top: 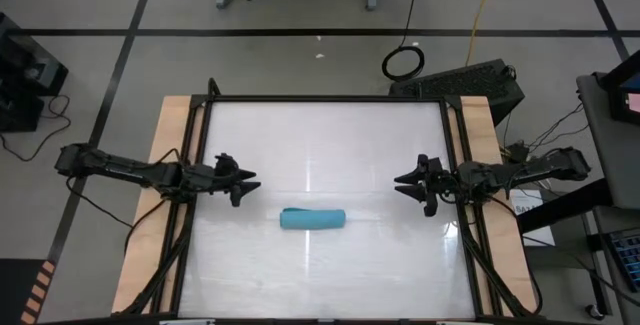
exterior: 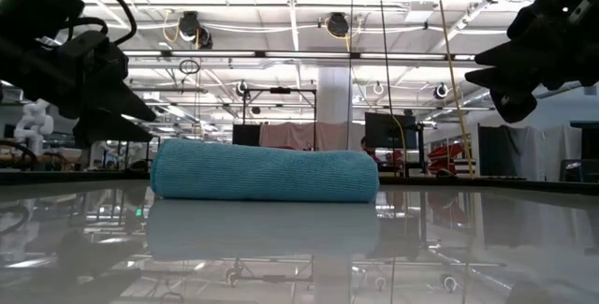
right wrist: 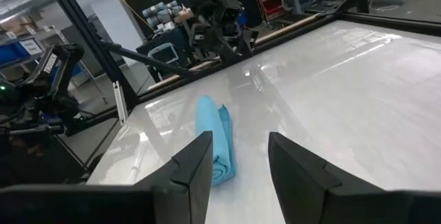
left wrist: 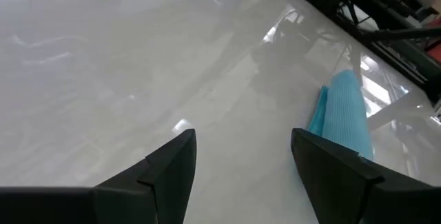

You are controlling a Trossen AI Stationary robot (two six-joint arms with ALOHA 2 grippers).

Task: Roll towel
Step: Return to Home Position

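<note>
near the middle of the glossy white surface (top: pixel 330 135), just off the line joining the two arms, lay the towel (top: pixel 313 219). it was a turquoise-blue roll set crosswise between them. we judged the rolling done, since the cloth sat as one compact cylinder with nothing touching it.

the left pincer (top: pixel 256 182) hung above the surface at the left side, well apart from the towel, its fingers spread and empty. the right pincer (top: pixel 398 180) mirrored it at the right side, but mostly shut and holding nothing. both pointed inward toward each other, which we took for a resting stance that kept them clear of the roll and left it undisturbed.

some things we could not settle. the right wrist view showed an edge or fold running along one side of the roll, but we could not tell whether the loose end was tucked under. the low view gave only one long side of the towel and cropped both pincers at its margins. in the left wrist view the left pincer itself hid the roll's near end. how tightly the cloth was wound did not show.
</note>
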